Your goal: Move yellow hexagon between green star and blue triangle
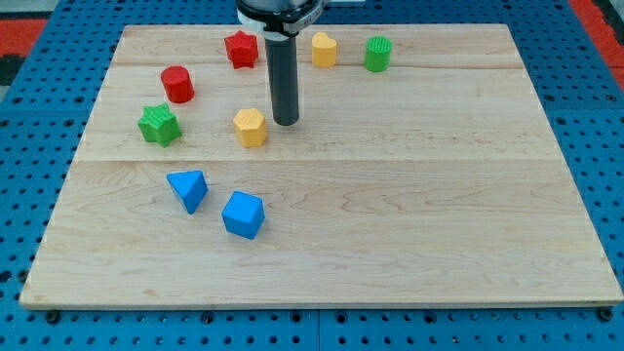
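My tip (286, 122) is a bare dark rod with no pincer, so it grasps nothing; it rests just right of the yellow hexagon block (251, 127). That hexagon sits right of the green star block (159, 125) and far-right of the blue triangle block (188, 189), outside their gap. I judge a push left and nearer remains.
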